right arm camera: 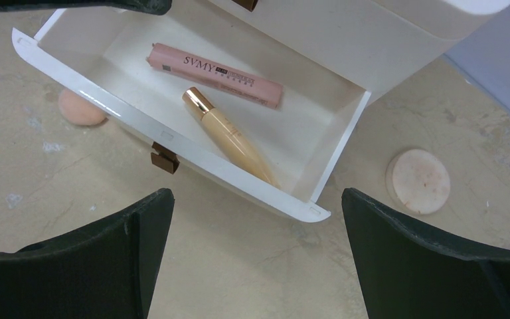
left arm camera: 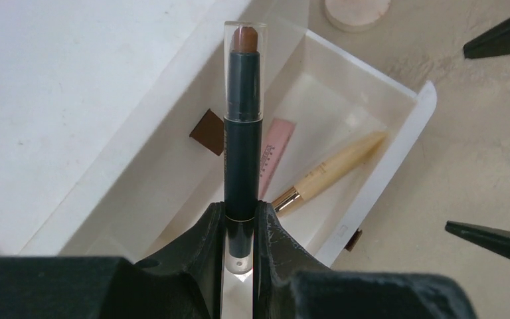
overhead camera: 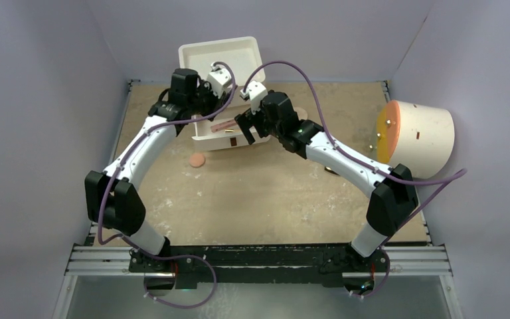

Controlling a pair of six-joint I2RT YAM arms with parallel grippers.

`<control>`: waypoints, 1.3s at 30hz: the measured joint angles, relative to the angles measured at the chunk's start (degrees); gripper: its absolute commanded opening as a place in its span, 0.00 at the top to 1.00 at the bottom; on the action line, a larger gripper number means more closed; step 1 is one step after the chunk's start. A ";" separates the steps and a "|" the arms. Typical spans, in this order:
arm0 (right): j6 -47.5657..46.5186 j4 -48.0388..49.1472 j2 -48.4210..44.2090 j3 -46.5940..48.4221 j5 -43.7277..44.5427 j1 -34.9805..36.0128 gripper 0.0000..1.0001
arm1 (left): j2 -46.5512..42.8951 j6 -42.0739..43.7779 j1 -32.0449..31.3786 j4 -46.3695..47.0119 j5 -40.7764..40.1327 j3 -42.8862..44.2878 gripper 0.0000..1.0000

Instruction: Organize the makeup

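left gripper point(left arm camera: 241, 226): above the drawer point(left arm camera: 398, 166), toward its back wall; jaws pinch the clear butt end of a stick.
stick point(left arm camera: 242, 133): dark barrel with a clear cap over a brown tip. It hangs over the inside of the drawer; how high I cannot tell.
stick, long axis: runs straight out from the jaws with the capped tip leading, pointing toward the drawer's short end near the pale disc. It lies roughly along the drawer's length, a little skewed from the tubes below.
key relation: the stick is already gripped and sits over the open drawer, so the left arm is the one placed to set it down. As I judge it, lowering it and letting go is what remains.
pink tube point(right arm camera: 216, 74): flat on the drawer floor, near the back wall and parallel to it.
tan tube point(right arm camera: 232, 136): on the drawer floor beside the pink one, angled, gold collar toward the middle.
right gripper point(right arm camera: 255, 252): in front of the drawer, jaws spread wide and empty.
peach puff point(right arm camera: 76, 107): on the table, just outside the drawer's front wall.
pale disc point(right arm camera: 418, 181): on the table, near one short end of the drawer.
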 measured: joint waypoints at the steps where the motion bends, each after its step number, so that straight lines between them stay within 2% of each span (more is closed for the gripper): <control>1: -0.02 0.02 -0.07 -0.09 0.00 0.00 0.01 | -0.11 1.55 -0.04 0.42 0.09 -0.90 1.00; 8: -0.02 0.09 -1.16 -0.52 0.02 0.00 0.01 | 0.63 10.08 -1.38 1.03 -5.97 -3.10 1.00; 12: 0.00 0.28 -1.90 -1.05 0.04 0.00 0.01 | 2.45 12.17 -1.81 0.57 -7.52 -3.10 0.87; 18: 0.02 0.09 -1.97 -1.38 0.33 -0.22 0.01 | 6.14 12.41 -1.84 -2.12 -7.65 -2.12 0.78; 19: 0.02 0.02 -1.97 -1.38 0.42 -0.22 0.01 | 6.69 12.37 -1.84 -2.51 -7.65 -1.84 0.74; 21: 0.02 0.04 -1.97 -1.38 0.42 -0.24 0.01 | 7.65 12.26 -1.84 -3.04 -7.65 -1.07 0.58; 27: 0.00 0.37 -1.97 -1.38 0.42 -0.26 0.01 | 8.72 9.77 -1.84 -4.90 -7.85 3.10 0.35; 28: 0.00 0.42 -1.97 -1.38 0.42 -0.26 0.01 | 8.79 9.29 -1.84 -5.16 -7.85 3.96 0.25; 29: 0.00 0.46 -1.97 -1.38 0.42 -0.26 0.01 | 8.90 8.87 -1.84 -5.55 -7.85 5.09 0.21; 36: 0.02 0.61 -1.97 -1.38 0.42 -0.26 0.01 | 8.35 2.10 -2.56 -7.63 -8.44 10.86 0.09; 39: 0.11 0.63 -1.97 -1.38 0.35 -0.26 0.01 | 6.84 -2.21 -1.64 -5.84 -11.41 12.09 0.08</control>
